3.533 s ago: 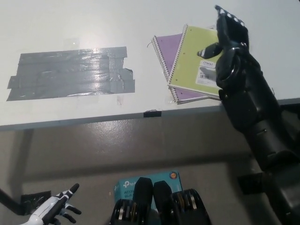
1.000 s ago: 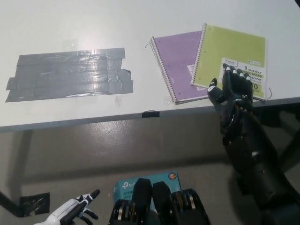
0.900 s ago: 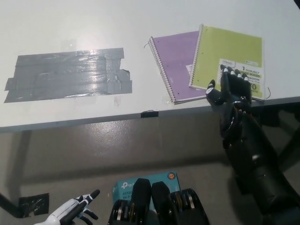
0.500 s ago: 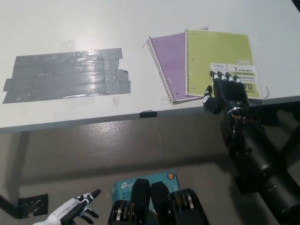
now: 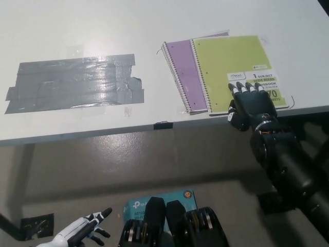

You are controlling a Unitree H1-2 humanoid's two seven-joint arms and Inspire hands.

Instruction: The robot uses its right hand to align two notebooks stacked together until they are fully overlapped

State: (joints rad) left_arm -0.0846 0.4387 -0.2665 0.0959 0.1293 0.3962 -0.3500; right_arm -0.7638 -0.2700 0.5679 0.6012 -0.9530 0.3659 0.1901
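Observation:
A green spiral notebook lies on top of a purple spiral notebook near the table's front right edge. The green one is shifted right, so a purple strip shows along its left side and a sliver at its top. My black right hand rests flat on the green notebook's lower right corner, over its label, fingers spread and pointing away from me. It holds nothing. My white left hand hangs low at the bottom left, below the table, fingers apart.
A wide patch of grey duct tape is stuck on the white table to the left. The table's front edge runs just below the notebooks. A teal box lies on the floor below.
My right hand has turned the green notebook counter-clockwise and slid it left over the purple one, covering more of it. The left hand has stayed low.

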